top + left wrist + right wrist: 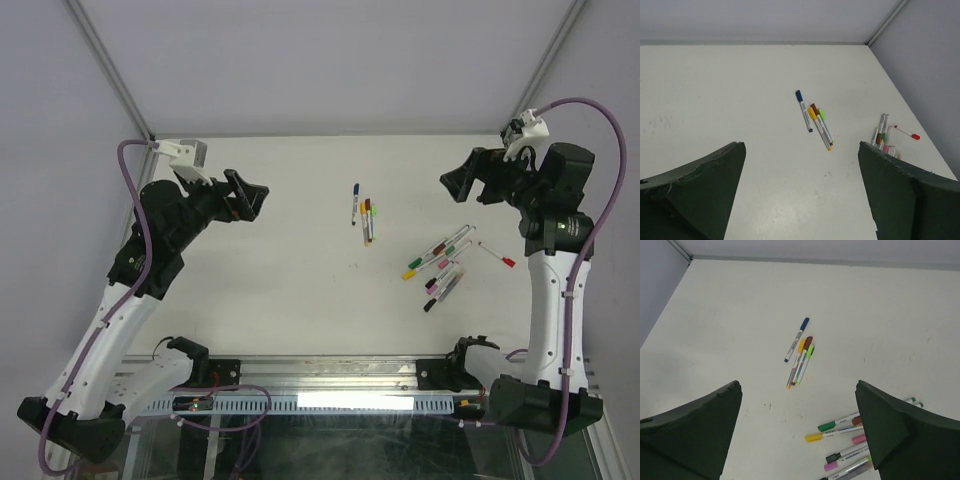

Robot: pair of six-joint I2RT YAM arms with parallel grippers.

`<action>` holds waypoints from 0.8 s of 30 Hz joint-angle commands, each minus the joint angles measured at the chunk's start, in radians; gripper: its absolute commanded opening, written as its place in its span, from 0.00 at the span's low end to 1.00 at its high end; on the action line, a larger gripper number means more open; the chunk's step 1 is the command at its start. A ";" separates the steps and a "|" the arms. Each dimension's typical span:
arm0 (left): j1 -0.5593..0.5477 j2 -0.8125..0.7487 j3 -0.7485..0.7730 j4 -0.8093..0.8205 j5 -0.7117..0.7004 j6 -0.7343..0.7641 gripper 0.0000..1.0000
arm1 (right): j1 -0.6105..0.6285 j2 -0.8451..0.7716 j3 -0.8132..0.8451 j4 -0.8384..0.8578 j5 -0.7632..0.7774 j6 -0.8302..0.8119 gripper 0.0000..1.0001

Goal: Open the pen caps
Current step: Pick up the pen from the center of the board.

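Only overhead, left pincer [255, 197] and right pincer [453, 186] both agape, pen caps [356, 187] between.

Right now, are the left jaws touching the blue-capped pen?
Apart. Top view: the left gripper, jaws open, sits well left of the blue-capped pen, with white table showing between them.

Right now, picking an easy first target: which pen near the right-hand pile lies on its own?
The red-capped pen, just right of the pile, lying clear of it; the others there touch or overlap.
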 commanded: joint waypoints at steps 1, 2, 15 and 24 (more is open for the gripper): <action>0.049 -0.063 -0.098 0.109 0.080 -0.080 0.99 | 0.019 -0.067 -0.061 0.044 0.088 0.080 0.99; 0.061 -0.076 -0.129 0.127 0.094 -0.098 0.99 | 0.022 -0.077 -0.079 0.049 0.097 0.092 0.99; 0.005 -0.101 -0.412 0.331 0.096 -0.248 0.99 | 0.036 -0.184 -0.382 0.178 -0.102 -0.063 0.99; -0.185 0.001 -0.569 0.549 -0.043 -0.278 0.99 | 0.031 -0.106 -0.495 0.192 -0.177 -0.297 1.00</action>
